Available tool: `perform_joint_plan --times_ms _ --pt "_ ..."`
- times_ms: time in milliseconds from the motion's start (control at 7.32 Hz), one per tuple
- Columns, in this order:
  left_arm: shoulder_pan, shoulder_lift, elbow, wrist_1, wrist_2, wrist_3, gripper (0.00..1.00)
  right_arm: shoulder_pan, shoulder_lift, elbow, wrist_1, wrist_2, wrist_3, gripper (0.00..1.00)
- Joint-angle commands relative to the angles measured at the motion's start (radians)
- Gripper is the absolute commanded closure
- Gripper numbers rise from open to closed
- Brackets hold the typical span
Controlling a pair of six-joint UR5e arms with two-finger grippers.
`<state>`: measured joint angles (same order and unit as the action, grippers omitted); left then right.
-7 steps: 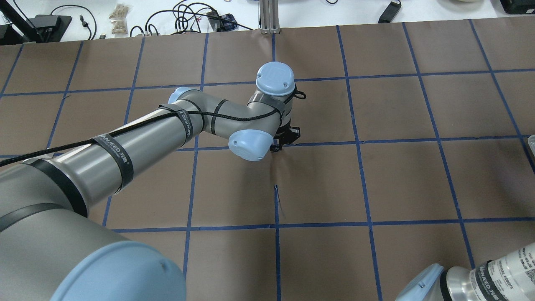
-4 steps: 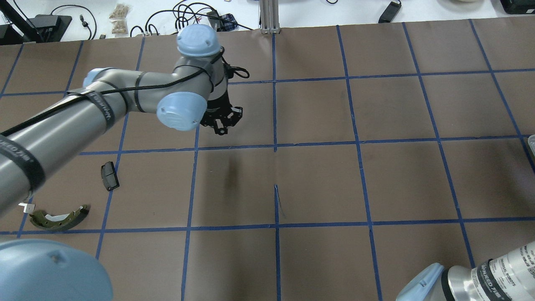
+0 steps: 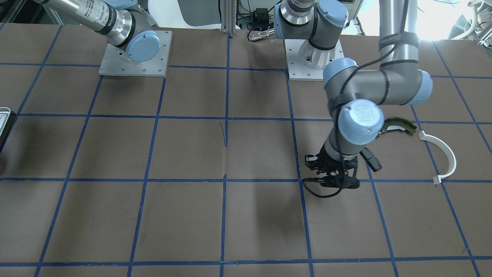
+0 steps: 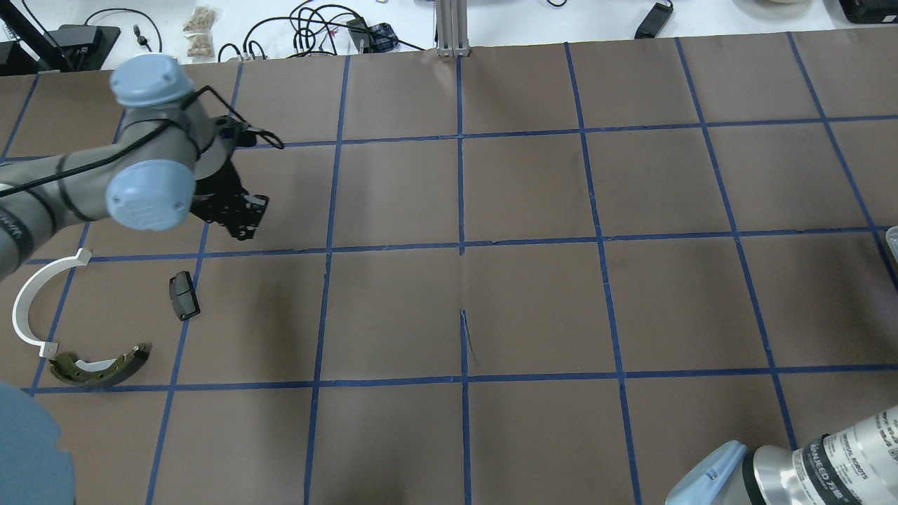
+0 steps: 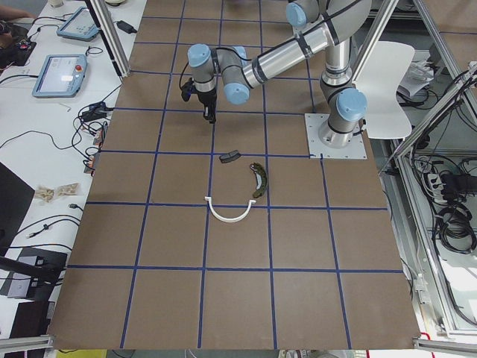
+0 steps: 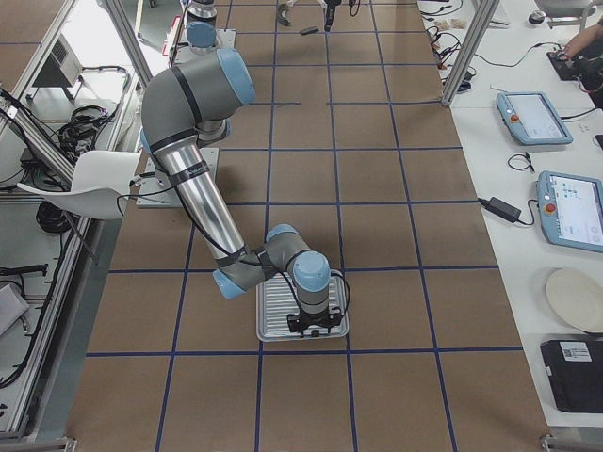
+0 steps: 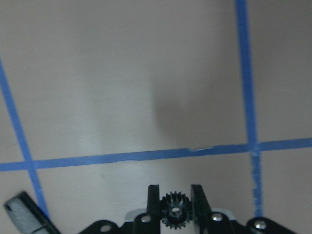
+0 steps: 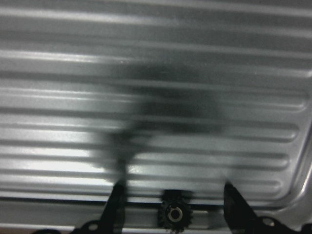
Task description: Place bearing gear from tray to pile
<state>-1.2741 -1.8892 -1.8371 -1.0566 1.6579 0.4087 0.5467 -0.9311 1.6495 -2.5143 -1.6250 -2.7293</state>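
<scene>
Closest worry first: the left gripper [image 7: 174, 195] is clamped on the bearing gear [image 7: 174, 210]. It hangs over the brown paper table [image 4: 533, 308], near the pile but not in it. I reckon if it's dropped from up there the gear lands on edge and rolls off over that smooth paper, or a low approach nudges the small black pad [image 4: 184, 294]. Past the pad lie the curved olive brake shoe [image 4: 98, 368] and the thin white plastic arc [image 4: 18, 308]. Way down the far end, the right gripper [image 8: 171, 187] hangs spread wide over the ribbed, shiny metal tray [image 6: 278, 306].
</scene>
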Motion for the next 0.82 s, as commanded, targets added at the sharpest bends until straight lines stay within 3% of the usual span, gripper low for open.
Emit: perform_joint_plan --times_ms 0,137,273,546,683 --pt "0.168 -0.028 -0.011 0.044 -0.009 0.204 0.86 -0.001 -0.002 -0.001 0.0 -0.01 -0.006 0.67" --pt "0.197 -0.043 -0.011 0.1 -0.006 0.26 0.82 -0.001 -0.003 0.001 -0.001 -0.018 -0.006 0.89" --pt "0.247 -0.062 -0.013 0.113 -0.004 0.265 0.79 -0.001 -0.006 0.001 -0.001 -0.033 0.003 1.0" --pt "0.289 -0.079 -0.013 0.116 -0.013 0.266 0.62 -0.001 -0.018 -0.001 0.015 -0.055 0.013 1.0" --pt "0.289 -0.08 -0.013 0.118 -0.015 0.268 0.34 0.004 -0.061 0.003 0.07 -0.052 0.067 1.0"
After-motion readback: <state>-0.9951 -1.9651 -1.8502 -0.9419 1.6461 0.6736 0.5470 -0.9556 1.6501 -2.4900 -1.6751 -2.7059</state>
